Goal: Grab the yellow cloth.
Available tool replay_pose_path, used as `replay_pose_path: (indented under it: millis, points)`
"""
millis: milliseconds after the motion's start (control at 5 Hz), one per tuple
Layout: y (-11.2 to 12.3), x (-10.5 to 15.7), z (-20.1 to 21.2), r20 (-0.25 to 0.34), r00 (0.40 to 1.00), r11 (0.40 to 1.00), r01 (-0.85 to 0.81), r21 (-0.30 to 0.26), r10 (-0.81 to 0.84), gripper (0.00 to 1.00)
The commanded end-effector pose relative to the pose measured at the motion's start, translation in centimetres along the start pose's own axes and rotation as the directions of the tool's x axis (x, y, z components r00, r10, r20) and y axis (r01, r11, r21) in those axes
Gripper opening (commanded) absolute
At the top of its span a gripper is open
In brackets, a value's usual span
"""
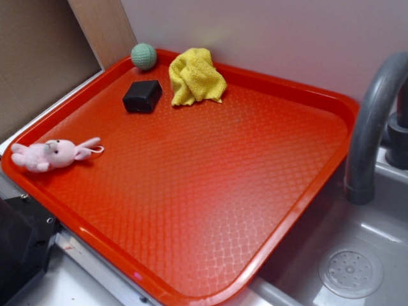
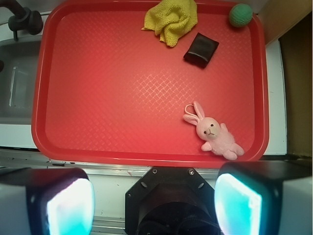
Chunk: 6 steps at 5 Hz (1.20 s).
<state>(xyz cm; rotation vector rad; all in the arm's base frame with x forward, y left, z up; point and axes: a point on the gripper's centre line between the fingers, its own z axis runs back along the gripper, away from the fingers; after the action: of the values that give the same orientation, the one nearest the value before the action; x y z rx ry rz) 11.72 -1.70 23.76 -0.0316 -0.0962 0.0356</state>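
From where I sit the job is at its very start: nothing has been grasped, and the whole approach, descent and pinch are left to do. The small, crumpled bright yellow terry cloth [image 1: 195, 76] lies untouched on the wide red plastic tray with a diamond-textured floor [image 1: 210, 210], bunched up against the tray's far rim, near the middle of that rim. My gripper [image 2: 154, 196] shows only in the wrist view, where its two pale fingers [image 2: 66, 203] stand wide apart at the bottom edge with nothing between them; it hovers above the near edge of the tray, well apart from the cloth. The tray holds four things in all. Just beside the cloth sits a small black rectangular block [image 1: 142, 96], near it but, as far as I can judge, not touching. Beyond the block, at the tray's far corner, rests a round green knitted ball [image 1: 144, 56], against the rim. Well apart from these, near the opposite end of the tray, a pink plush bunny [image 1: 52, 154] lies on its back. The broad middle of the tray carries nothing. Beside the tray I see a grey sink basin [image 1: 357, 255] with a curved grey tap [image 1: 370, 127]; I make out nothing in the basin apart from its round drain.
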Motion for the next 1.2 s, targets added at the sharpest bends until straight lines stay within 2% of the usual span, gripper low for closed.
replay_pose_path:
  millis: [0, 200, 400, 600, 1000]
  points:
    - [0.0, 0.0, 0.0, 0.000, 1.000, 1.000, 0.000, 0.000, 0.000, 1.00]
    - [2.2, 4.6, -5.2, 0.003, 1.000, 0.998, 0.024, 0.064, -0.024, 1.00]
    - [4.0, 8.7, -8.3, 0.093, 0.991, 0.995, 0.089, 0.050, -0.093, 1.00]
    - [4.7, 11.1, -9.4, 0.172, 0.977, 0.991, 0.131, -0.008, -0.127, 1.00]
    - [4.7, 11.1, -9.4, 0.172, 0.977, 0.991, 0.131, -0.008, -0.127, 1.00]
